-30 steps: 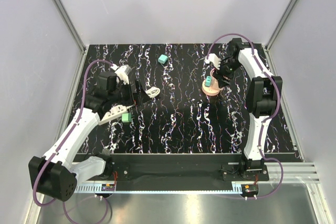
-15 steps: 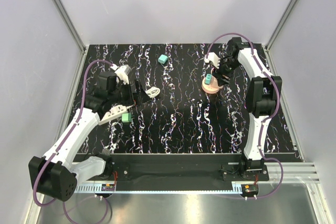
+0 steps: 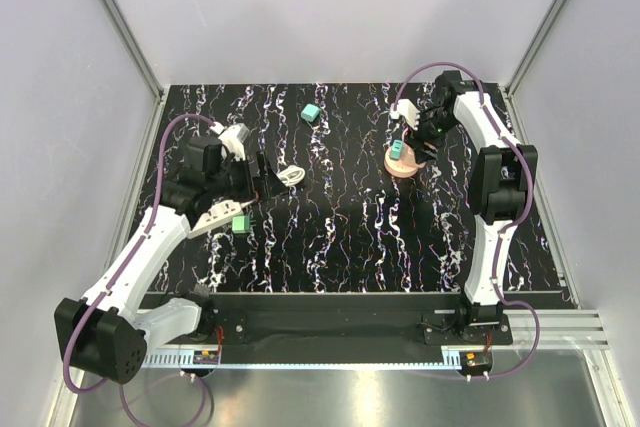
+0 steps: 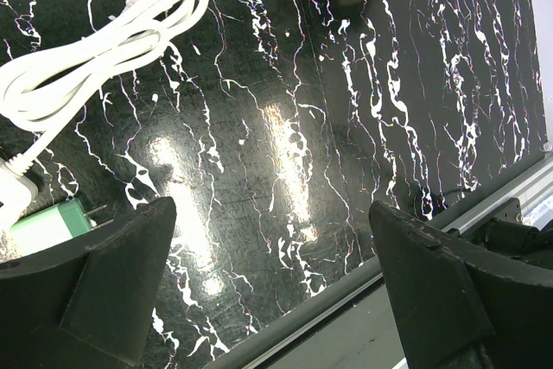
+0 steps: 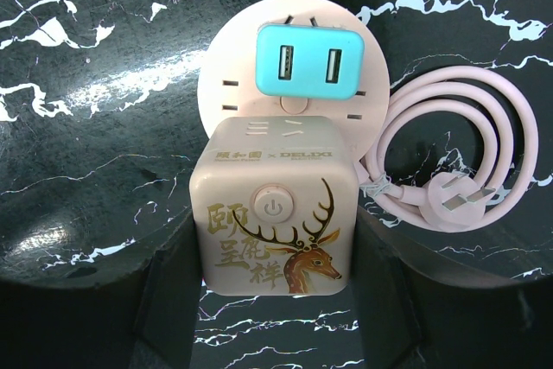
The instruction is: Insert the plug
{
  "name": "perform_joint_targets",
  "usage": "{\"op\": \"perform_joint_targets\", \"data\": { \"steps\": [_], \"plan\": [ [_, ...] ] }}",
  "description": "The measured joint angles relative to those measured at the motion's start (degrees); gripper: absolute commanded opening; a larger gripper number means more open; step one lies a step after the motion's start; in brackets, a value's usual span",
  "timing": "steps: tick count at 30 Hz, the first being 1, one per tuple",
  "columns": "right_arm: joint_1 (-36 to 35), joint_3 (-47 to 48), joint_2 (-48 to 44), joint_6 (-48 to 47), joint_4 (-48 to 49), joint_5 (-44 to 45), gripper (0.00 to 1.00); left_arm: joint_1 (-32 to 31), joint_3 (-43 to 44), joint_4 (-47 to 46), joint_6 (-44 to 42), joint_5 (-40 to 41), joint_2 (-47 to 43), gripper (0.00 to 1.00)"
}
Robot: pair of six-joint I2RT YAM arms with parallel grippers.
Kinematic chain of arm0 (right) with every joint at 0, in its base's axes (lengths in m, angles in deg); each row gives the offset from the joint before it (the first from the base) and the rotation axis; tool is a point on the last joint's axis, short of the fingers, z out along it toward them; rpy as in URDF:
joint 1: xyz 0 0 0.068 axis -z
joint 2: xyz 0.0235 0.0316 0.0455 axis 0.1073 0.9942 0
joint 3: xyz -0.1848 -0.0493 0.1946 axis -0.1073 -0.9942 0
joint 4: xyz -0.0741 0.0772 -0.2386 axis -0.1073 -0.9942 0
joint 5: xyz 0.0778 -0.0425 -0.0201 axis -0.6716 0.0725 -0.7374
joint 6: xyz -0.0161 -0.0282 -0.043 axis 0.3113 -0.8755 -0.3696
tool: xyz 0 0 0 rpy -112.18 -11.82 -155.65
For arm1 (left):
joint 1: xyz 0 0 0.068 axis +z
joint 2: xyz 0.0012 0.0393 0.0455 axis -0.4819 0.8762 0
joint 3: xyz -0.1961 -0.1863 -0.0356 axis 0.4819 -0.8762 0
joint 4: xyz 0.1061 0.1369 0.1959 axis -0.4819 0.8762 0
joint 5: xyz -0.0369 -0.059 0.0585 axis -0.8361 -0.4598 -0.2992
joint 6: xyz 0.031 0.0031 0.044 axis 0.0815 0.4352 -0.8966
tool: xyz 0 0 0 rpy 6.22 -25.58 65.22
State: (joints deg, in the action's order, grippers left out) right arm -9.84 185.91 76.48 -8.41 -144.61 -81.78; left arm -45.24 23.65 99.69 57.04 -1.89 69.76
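The teal plug (image 5: 310, 61), with two USB slots in its face, sits on a round pink socket plate (image 5: 233, 84) at the back right (image 3: 398, 153). To the right of it is a pink cube socket (image 5: 275, 218) with a gold deer picture. My right gripper (image 5: 276, 244) (image 3: 418, 144) is shut on that cube, a finger pressed against each side. A second teal cube (image 3: 311, 113) lies loose at the back centre. At the left my left gripper (image 4: 276, 300) (image 3: 258, 182) hangs wide open above bare table, holding nothing.
A coiled pink cable (image 5: 449, 162) with its plug lies behind the pink plate. At the left are a white power strip (image 3: 213, 215), a brighter green cube (image 3: 241, 223) (image 4: 52, 224) and a coiled white cable (image 3: 291, 176) (image 4: 95, 41). The table's front rail (image 4: 484, 205) runs nearby.
My right gripper and the pink socket with the teal plug have shifted slightly back. The left arm has not moved.
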Motion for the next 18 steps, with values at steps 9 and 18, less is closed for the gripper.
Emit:
{"op": "perform_joint_targets", "data": {
  "steps": [9, 18],
  "plan": [
    [0.1, 0.2, 0.0, 0.0, -0.3, 0.0, 0.00, 0.0, 0.0, 0.0, 0.0, -0.4, 0.0, 0.99],
    [0.5, 0.6, 0.0, 0.1, -0.3, 0.0, 0.00, 0.0, 0.0, 0.0, 0.0, -0.4, 0.0, 0.99]
  ]
}}
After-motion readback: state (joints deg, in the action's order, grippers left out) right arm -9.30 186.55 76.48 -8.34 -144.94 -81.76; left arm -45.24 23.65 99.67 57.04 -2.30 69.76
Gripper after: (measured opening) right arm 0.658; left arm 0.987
